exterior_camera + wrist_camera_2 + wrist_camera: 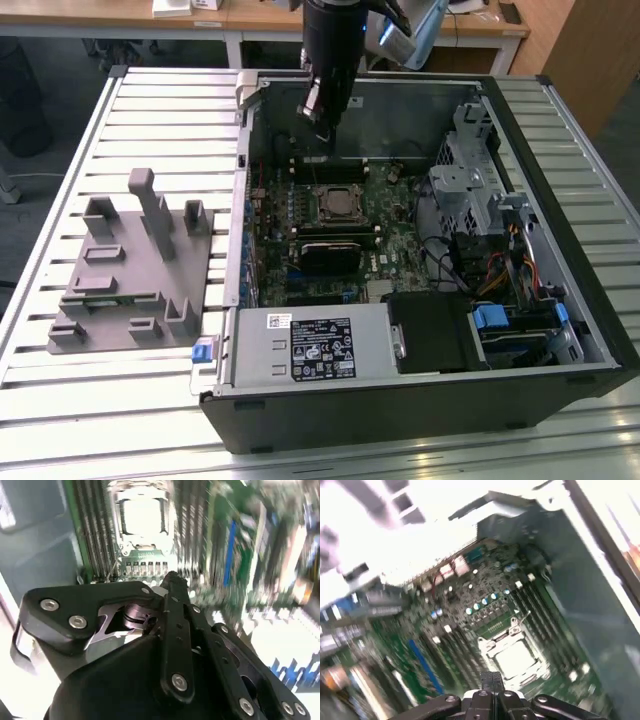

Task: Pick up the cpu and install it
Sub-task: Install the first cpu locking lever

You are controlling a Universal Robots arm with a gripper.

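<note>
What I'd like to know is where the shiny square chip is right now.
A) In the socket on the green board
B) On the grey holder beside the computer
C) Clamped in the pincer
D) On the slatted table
A: in both wrist views the cpu lies in the socket on the board, and the shut pincer is clear of it.

arm [335, 40] upright, gripper [322, 118] pointing down, closed on nothing
the dark arm stands near vertical at the top of the exterior view, gripper at its lower end. in both wrist views the gripper [171, 577] [492, 677] has its black linkage bars [175, 630] drawn in and its fingertips [489, 680] pressed together.
</note>
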